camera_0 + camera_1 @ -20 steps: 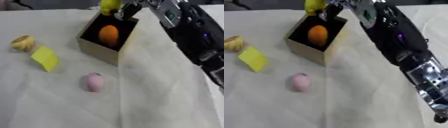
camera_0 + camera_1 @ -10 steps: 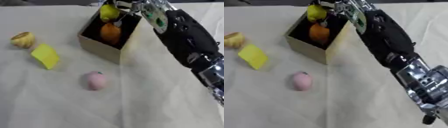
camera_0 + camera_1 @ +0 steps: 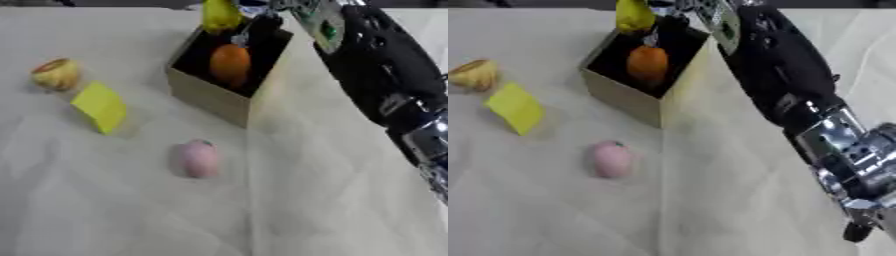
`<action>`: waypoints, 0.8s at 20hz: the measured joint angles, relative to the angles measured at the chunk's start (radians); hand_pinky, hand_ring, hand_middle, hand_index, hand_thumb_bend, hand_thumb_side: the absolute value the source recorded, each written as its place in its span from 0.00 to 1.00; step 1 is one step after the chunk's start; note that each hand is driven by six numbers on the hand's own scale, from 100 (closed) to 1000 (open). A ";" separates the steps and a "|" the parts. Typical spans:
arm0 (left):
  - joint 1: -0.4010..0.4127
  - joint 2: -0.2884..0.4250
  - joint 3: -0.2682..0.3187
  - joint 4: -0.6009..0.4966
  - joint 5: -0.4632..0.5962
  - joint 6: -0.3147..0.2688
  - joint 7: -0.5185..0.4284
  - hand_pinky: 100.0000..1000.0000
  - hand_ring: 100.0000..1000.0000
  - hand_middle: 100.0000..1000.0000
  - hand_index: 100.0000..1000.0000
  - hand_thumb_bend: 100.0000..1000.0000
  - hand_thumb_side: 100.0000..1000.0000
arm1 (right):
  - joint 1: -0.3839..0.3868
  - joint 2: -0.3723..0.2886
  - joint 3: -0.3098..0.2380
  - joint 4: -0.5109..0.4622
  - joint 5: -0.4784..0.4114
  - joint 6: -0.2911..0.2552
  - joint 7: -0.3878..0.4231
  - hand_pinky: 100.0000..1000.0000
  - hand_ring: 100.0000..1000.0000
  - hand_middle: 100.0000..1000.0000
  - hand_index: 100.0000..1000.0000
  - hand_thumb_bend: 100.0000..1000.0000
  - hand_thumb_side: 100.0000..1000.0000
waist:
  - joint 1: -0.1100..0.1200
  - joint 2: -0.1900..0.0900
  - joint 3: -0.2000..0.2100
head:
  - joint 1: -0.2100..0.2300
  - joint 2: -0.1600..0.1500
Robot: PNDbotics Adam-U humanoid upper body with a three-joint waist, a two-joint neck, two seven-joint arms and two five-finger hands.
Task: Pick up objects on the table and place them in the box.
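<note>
An open cardboard box (image 3: 210, 97) stands at the back of the table with an orange fruit (image 3: 230, 64) inside it. My right hand (image 3: 262, 24) reaches in from the right over the box's far rim. Its fingers are curled beside a yellow fruit (image 3: 220, 15), which hangs at the box's far left corner. How the fingers meet the fruit is partly hidden. A pink fruit (image 3: 199, 158) lies in front of the box. To the left are a yellow block (image 3: 101, 106) and a round yellow-and-red fruit (image 3: 56, 74). My left hand shows in neither view.
My black right forearm (image 3: 780, 85) with its silver joint (image 3: 846, 150) crosses the right side of the table. A pale cloth (image 3: 105, 210) covers the table, with bare cloth in front and to the left.
The head has tilted, so the whole picture shifted. My right hand has come lower with the yellow fruit, from above the box down to its far rim.
</note>
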 measured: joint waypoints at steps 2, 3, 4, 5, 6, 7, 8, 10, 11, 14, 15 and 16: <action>0.000 0.000 0.000 0.000 -0.001 0.000 0.000 0.74 0.64 0.63 0.78 0.32 0.50 | 0.000 -0.010 0.000 -0.011 -0.010 0.002 0.017 0.95 0.97 0.90 0.98 0.30 0.00 | -0.002 -0.004 0.000 | 0.002 0.005; 0.000 0.000 0.000 0.000 -0.001 0.000 0.000 0.74 0.64 0.63 0.78 0.32 0.50 | 0.001 -0.014 0.002 -0.015 -0.015 0.002 0.028 0.96 0.97 0.89 0.99 0.37 0.11 | -0.003 -0.005 0.000 | 0.003 0.009; 0.000 0.000 0.000 0.000 -0.001 0.000 0.000 0.74 0.64 0.63 0.78 0.32 0.50 | 0.001 -0.017 0.003 -0.018 -0.018 0.003 0.037 0.96 0.97 0.89 0.99 0.37 0.13 | -0.004 -0.005 0.000 | 0.003 0.010; 0.000 0.000 0.000 0.000 -0.001 -0.001 -0.001 0.74 0.64 0.63 0.78 0.32 0.50 | 0.002 -0.017 0.003 -0.019 -0.021 0.005 0.043 0.95 0.96 0.88 0.99 0.38 0.26 | -0.003 -0.005 0.000 | 0.004 0.013; 0.000 0.000 0.000 0.000 -0.001 -0.001 -0.001 0.74 0.64 0.63 0.78 0.32 0.50 | 0.003 -0.018 0.004 -0.020 -0.024 0.009 0.047 0.95 0.96 0.88 0.99 0.39 0.28 | -0.003 -0.005 0.001 | 0.004 0.015; 0.000 0.000 0.000 0.000 -0.001 -0.001 -0.001 0.74 0.64 0.63 0.78 0.33 0.50 | 0.006 -0.019 0.005 -0.021 -0.026 0.014 0.048 0.96 0.96 0.88 1.00 0.39 0.30 | -0.003 -0.006 0.001 | 0.005 0.017; 0.000 0.000 0.000 0.000 -0.001 -0.002 -0.002 0.74 0.64 0.63 0.78 0.33 0.50 | 0.009 -0.020 0.007 -0.022 -0.028 0.019 0.047 0.96 0.96 0.88 1.00 0.39 0.31 | -0.003 -0.006 0.003 | 0.005 0.018; 0.000 0.000 0.000 0.000 -0.001 -0.002 -0.002 0.74 0.64 0.63 0.78 0.33 0.50 | 0.010 -0.024 0.010 -0.024 -0.032 0.030 0.044 0.96 0.96 0.88 1.00 0.39 0.31 | -0.003 -0.008 0.003 | 0.006 0.018; 0.000 0.000 0.000 0.000 -0.001 -0.003 -0.003 0.74 0.64 0.63 0.78 0.33 0.50 | 0.010 -0.025 0.010 -0.024 -0.033 0.035 0.042 0.95 0.95 0.87 0.99 0.39 0.28 | -0.003 -0.010 0.003 | 0.006 0.018; 0.000 0.000 0.000 0.000 -0.002 -0.004 -0.004 0.74 0.64 0.63 0.78 0.33 0.50 | 0.012 -0.025 0.009 -0.033 -0.041 0.049 0.033 0.93 0.91 0.84 0.96 0.24 0.12 | -0.002 -0.015 0.003 | 0.007 0.021; 0.000 0.000 0.000 0.000 -0.002 -0.004 -0.004 0.74 0.64 0.63 0.78 0.33 0.49 | 0.016 -0.026 0.009 -0.043 -0.050 0.057 0.028 0.91 0.87 0.80 0.92 0.01 0.00 | -0.001 -0.016 0.002 | 0.007 0.024; 0.000 0.000 -0.001 0.000 -0.004 -0.004 -0.005 0.74 0.64 0.63 0.78 0.33 0.49 | 0.022 -0.031 0.009 -0.060 -0.063 0.070 0.018 0.90 0.84 0.77 0.89 0.00 0.08 | 0.000 -0.017 0.001 | 0.008 0.026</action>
